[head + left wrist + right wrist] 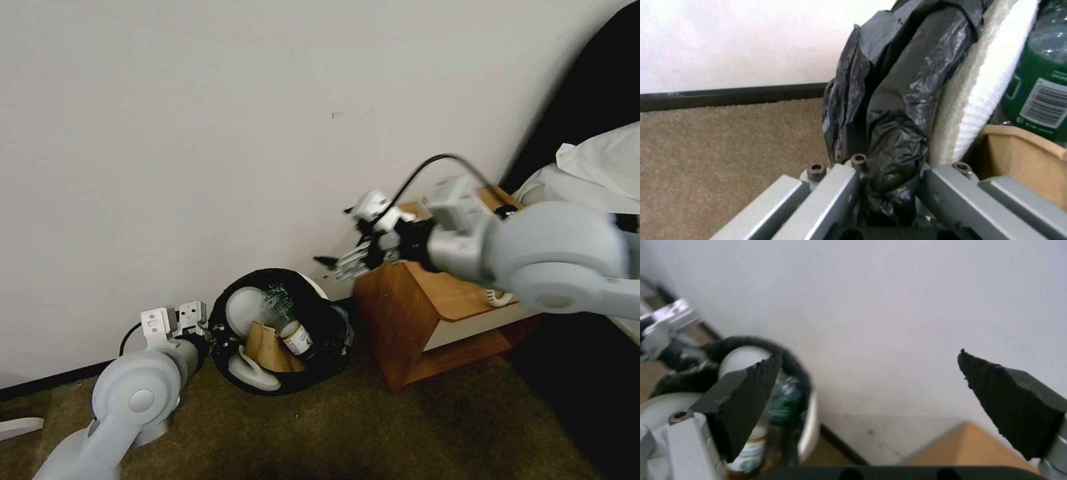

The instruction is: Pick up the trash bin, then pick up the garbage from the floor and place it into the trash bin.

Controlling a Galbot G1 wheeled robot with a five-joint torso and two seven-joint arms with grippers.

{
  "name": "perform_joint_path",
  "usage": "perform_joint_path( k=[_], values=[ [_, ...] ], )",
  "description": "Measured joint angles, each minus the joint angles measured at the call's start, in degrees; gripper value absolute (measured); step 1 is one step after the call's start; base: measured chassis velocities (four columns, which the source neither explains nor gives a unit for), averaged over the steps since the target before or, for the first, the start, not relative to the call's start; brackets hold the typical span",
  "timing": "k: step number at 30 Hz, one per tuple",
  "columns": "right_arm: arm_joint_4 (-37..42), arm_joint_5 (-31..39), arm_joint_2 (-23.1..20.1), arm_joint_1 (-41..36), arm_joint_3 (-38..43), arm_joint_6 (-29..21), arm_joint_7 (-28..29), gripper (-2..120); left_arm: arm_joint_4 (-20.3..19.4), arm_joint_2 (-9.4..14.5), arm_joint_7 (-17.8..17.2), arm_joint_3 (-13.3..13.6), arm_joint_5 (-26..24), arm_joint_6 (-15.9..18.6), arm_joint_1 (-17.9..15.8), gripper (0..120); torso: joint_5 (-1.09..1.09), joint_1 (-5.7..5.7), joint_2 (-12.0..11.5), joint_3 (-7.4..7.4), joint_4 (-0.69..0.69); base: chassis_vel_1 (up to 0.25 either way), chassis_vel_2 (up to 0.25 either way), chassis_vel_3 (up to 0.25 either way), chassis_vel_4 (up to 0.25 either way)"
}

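Small round white trash bin (320, 283) with crinkly black liner tipped toward me on the carpet by the wall, slippers (257, 373), bottles (287, 323), cardboard (267, 350) inside, my left claw (889, 186) pinching its bagged rim, my right claw (871, 386) spread wide above it, holding nothing.

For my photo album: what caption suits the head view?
Left gripper holds the tilted trash bin by its rim, slippers, bottles and cardboard inside, while the open right gripper hangs above.

One bin (283, 333) beside the nightstand (427, 313). Inside the bin: two slippers (243, 307), two bottles (287, 320), one cardboard piece (263, 347). Two grippers: left (213, 333) on the bin's rim, right (333, 263) above the nightstand.
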Motion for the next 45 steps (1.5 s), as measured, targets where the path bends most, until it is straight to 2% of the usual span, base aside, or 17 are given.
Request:
perform_joint_path(
  k=[1, 3, 4, 6, 7, 9, 10, 12, 16, 18, 22, 24, 31, 33, 36, 39, 45],
  values=[
    [0.0, 0.0, 0.0, 0.0, 0.0, 0.0, 0.0, 100, 0.0, 0.0, 0.0, 0.0, 0.0, 0.0, 0.0, 0, 0.0, 0.0, 0.0, 0.0, 0.0, 0.0, 0.0, 0.0, 0.0],
    [1.35, -1.07, 5.53, 2.83, -0.78, -0.17, -1.13, 100, 0.03, 0.36, 0.03, 0.02, -0.16, 0.0, -0.14, 0, -0.01, 0.0, 0.01, 0.0, -0.01, 0.0, 0.0, 0.0, 0.0],
    [1.35, -1.07, 5.53, 2.83, -0.78, -0.17, -1.13, 100, 0.03, 0.36, 0.03, 0.02, -0.16, 0.0, -0.14, 0, -0.01, 0.0, 0.01, 0.0, -0.01, 0.0, 0.0, 0.0, 0.0],
    [3.57, -2.14, 13.43, 5.49, -1.35, -0.71, -2.12, 100, 0.04, 0.65, 0.06, 0.06, -0.2, 0.0, -0.09, 0, 0.01, 0.0, 0.0, -0.01, -0.04, 0.0, 0.0, 0.0, 0.0],
    [3.57, -2.14, 13.43, 5.49, -1.35, -0.71, -2.12, 100, 0.04, 0.65, 0.06, 0.06, -0.2, 0.0, -0.09, 0, 0.01, 0.0, 0.0, -0.01, -0.04, 0.0, 0.0, 0.0, 0.0],
    [5.77, -3.88, 18.93, 6.64, -1.49, -1.08, -3.11, 100, -0.15, 1.02, 0.06, 0.24, -0.2, 0.0, 0.21, 0, 0.0, 0.0, 0.0, -0.01, -0.03, 0.0, 0.0, 0.0, 0.0],
    [5.77, -3.88, 18.93, 6.64, -1.49, -1.08, -3.11, 100, -0.15, 1.02, 0.06, 0.24, -0.2, 0.0, 0.21, 0, 0.0, 0.0, 0.0, -0.01, -0.03, 0.0, 0.0, 0.0, 0.0],
    [8.04, -6.19, 23.76, 7.56, -1.39, -1.14, -4.47, 100, -0.5, 1.42, 0.0, 0.6, -0.15, 0.0, 0.43, 0, 0.0, 0.0, 0.0, -0.01, -0.01, 0.0, 0.0, 0.0, 0.0],
    [8.71, -8.21, 27.12, 8.01, -1.12, -1.15, -5.79, 100, -0.69, 1.49, -0.06, 0.69, 0.01, 0.0, 0.69, 0, -0.02, 0.0, 0.0, -0.01, -0.01, 0.0, 0.0, 0.0, 0.0],
    [8.82, -11.96, 31.67, 8.14, -0.62, -1.14, -7.9, 100, -1.08, 1.59, -0.18, 0.7, 0.15, 0.0, 1.11, 0, -0.01, 0.0, 0.0, 0.0, 0.0, 0.0, 0.0, 0.0, 0.0],
    [8.8, -15.33, 36.73, 7.36, -0.06, -1.03, -9.25, 100, -1.34, 1.59, -0.19, 0.66, 0.27, 0.0, 1.37, 0, -0.01, 0.0, -0.01, 0.0, -0.01, 0.0, 0.0, 0.0, 0.0],
    [8.74, -18.42, 41.38, 6.42, 0.41, -0.45, -10.81, 100, -1.54, 1.33, -0.2, 0.49, 0.51, 0.0, 1.82, 0, 0.0, 0.0, -0.01, 0.0, -0.01, 0.0, 0.0, 0.0, 0.0],
    [8.66, -24.46, 49.14, 4.51, 1.05, 1.17, -14.35, 100, -2.03, 0.77, -0.19, 0.48, 1.06, 0.0, 2.39, 0, -0.02, 0.0, -0.01, 0.0, 0.01, 0.0, 0.0, 0.0, 0.0],
    [8.59, -26.8, 55.47, 4.02, 1.38, 2.01, -17.01, 100, -2.25, 0.44, -0.18, 0.43, 1.03, 0.0, 2.23, 0, 0.0, 0.0, -0.01, 0.0, -0.03, 0.0, 0.0, 0.0, 0.0],
    [8.59, -28.37, 58.34, 3.68, 1.3, 3.25, -18.83, 100, -2.35, 0.42, -0.19, 0.42, 1.02, 0.0, 2.18, 0, 0.0, 0.0, -0.01, 0.0, -0.01, 0.0, 0.0, 0.0, 0.0],
    [8.5, -33.27, 66.58, 2.31, 0.66, 6.56, -23.59, 100, -2.43, 0.39, -0.18, 0.32, 1.0, 0.0, 2.19, 0, -0.02, 0.0, -0.01, -0.01, -0.03, 0.0, 0.0, 0.0, 0.0],
    [8.5, -36.67, 71.21, 2.35, 0.13, 8.26, -27.15, 100, -2.44, 0.03, -0.15, 0.3, 1.03, 0.0, 2.17, 0, -0.02, 0.0, -0.01, 0.0, -0.01, 0.0, 0.0, 0.0, 0.0]
  ],
)
